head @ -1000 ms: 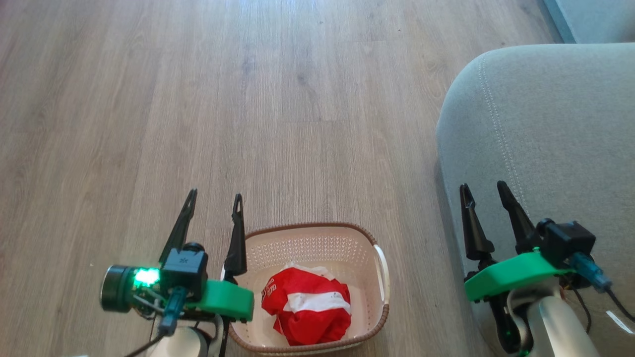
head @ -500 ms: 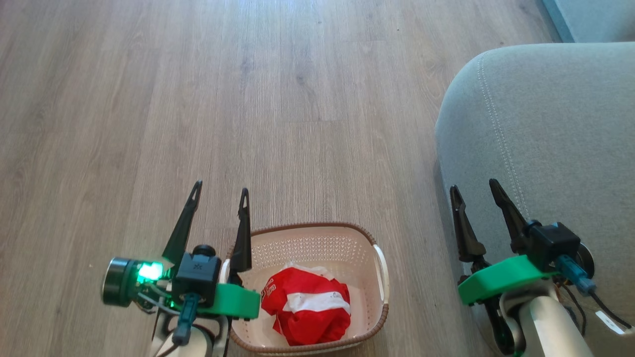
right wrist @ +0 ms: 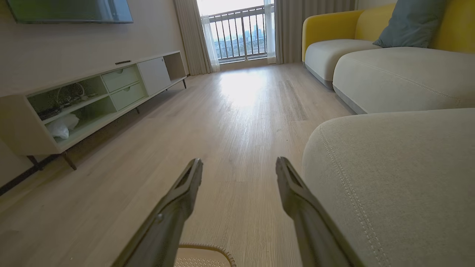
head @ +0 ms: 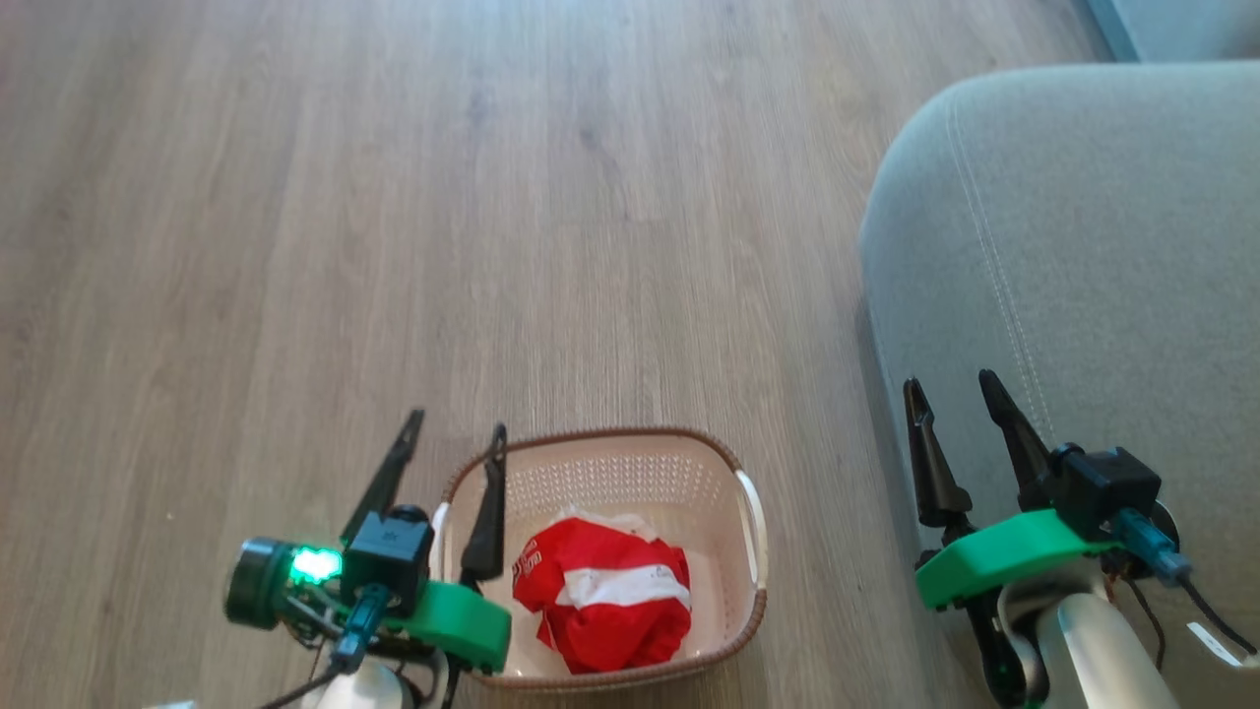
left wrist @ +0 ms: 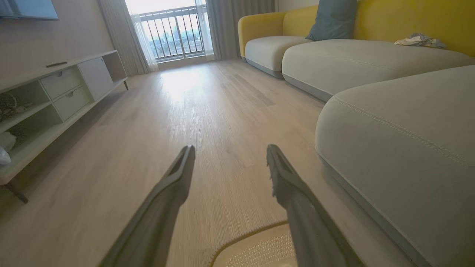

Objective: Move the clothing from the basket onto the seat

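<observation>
Red clothing [head: 605,596] with white bands lies bunched in the cream basket [head: 689,458] on the floor, low in the head view. My left gripper [head: 455,427] is open above the basket's left rim, its right finger over the corner. A corner of the basket [left wrist: 256,248] shows between the left gripper [left wrist: 230,152] fingers in the left wrist view. My right gripper [head: 952,386] is open, over the left edge of the grey-green seat [head: 1093,226]. In the right wrist view the gripper [right wrist: 239,163] points along the floor, with the seat [right wrist: 400,167] to its right and the basket rim [right wrist: 207,250] below.
Wood floor [head: 394,197] stretches ahead and to the left. A low TV cabinet [right wrist: 92,96] lines the left wall. Further sofa cushions [left wrist: 356,59] with a yellow back and a teal pillow [left wrist: 330,18] stand beyond the seat. A balcony door [right wrist: 241,33] is at the far end.
The head camera has tilted, shifting the picture. My left gripper has moved right and closer to the basket's rim. The right gripper has barely shifted; both stay open.
</observation>
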You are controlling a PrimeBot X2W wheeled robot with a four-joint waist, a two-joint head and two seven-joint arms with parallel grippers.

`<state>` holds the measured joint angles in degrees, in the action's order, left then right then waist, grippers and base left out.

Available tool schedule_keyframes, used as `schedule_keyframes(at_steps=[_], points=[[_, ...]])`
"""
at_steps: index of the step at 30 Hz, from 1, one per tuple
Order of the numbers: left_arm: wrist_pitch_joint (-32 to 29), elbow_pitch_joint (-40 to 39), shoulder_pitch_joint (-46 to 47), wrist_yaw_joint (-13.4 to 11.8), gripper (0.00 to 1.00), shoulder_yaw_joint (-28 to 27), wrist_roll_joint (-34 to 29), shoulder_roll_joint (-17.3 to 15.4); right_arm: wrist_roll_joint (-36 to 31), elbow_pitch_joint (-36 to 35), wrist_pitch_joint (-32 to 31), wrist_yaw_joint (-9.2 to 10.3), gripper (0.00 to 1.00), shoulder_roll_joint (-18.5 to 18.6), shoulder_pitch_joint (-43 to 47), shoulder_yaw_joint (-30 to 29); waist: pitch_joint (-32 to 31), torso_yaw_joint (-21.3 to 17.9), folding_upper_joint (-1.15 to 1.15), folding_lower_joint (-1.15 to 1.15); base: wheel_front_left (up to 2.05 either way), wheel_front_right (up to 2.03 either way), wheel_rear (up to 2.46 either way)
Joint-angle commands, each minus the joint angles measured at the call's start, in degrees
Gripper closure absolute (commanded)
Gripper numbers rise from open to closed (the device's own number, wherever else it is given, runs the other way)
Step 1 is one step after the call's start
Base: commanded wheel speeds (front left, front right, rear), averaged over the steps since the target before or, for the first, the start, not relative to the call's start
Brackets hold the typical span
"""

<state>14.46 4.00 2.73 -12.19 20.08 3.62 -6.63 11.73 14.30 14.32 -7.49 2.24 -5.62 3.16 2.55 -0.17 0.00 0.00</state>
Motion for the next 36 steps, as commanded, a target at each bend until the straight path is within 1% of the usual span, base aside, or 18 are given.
schedule_keyframes(at_steps=[1,6,11,15,20,23,27,28,30,34,36], points=[[0.5,-0.4,2.0,1.4,0.00,-2.6,0.6,0.7,0.1,-1.2,0.7,0.00,0.00,0.6,-3.4,0.9,1.5,-0.9,0.00,0.00,0.00,0.00,0.00],[0.5,4.2,3.5,6.4,0.00,-3.5,0.9,1.5,-0.2,-1.3,0.7,0.00,0.00,0.6,-5.0,0.7,6.7,-3.3,0.00,0.00,0.00,0.00,0.00],[0.5,10.1,6.3,11.0,0.00,-3.4,-0.2,1.5,-0.5,-2.6,0.7,0.00,0.00,0.6,-6.8,0.6,13.8,-6.5,0.00,0.00,0.00,0.00,0.00],[0.5,16.3,9.8,13.9,0.00,-2.8,-1.4,1.1,-0.8,-4.9,0.7,0.00,0.00,0.6,-7.8,0.4,19.5,-8.6,0.00,0.00,0.00,0.00,0.00],[0.5,25.6,15.1,16.3,0.00,-0.9,-3.2,0.2,-0.6,-7.4,0.7,0.00,0.00,0.6,-8.5,0.7,26.1,-11.2,0.00,0.00,0.00,0.00,0.00],[0.5,29.7,19.1,16.9,0.00,2.7,-7.0,-1.8,-0.4,-8.3,0.7,0.00,0.00,0.6,-9.2,1.4,29.8,-12.8,0.00,0.00,0.00,0.00,0.00],[0.5,37.0,23.6,16.0,0.00,5.0,-9.2,-3.1,0.2,-9.4,0.7,0.00,0.00,0.6,-9.7,2.5,33.8,-14.5,0.00,0.00,0.00,0.00,0.00],[0.5,37.0,23.6,16.0,0.00,5.0,-9.2,-3.1,0.2,-9.4,0.7,0.00,0.00,0.6,-9.7,2.5,33.8,-14.5,0.00,0.00,0.00,0.00,0.00],[0.5,41.1,26.0,15.5,0.00,5.6,-9.8,-3.7,0.7,-10.0,0.7,0.00,0.00,0.6,-9.9,3.2,35.6,-15.5,0.00,0.00,0.00,0.00,0.00],[0.5,47.6,30.4,15.4,0.00,4.5,-8.0,-3.9,1.8,-10.7,0.7,0.00,0.00,0.6,-10.1,4.6,38.8,-17.1,0.00,0.00,0.00,0.00,0.00],[0.5,50.7,32.5,14.6,0.00,4.2,-7.8,-4.5,2.4,-11.0,0.7,0.00,0.00,0.6,-10.3,5.3,40.4,-17.9,0.00,0.00,0.00,0.00,0.00]])
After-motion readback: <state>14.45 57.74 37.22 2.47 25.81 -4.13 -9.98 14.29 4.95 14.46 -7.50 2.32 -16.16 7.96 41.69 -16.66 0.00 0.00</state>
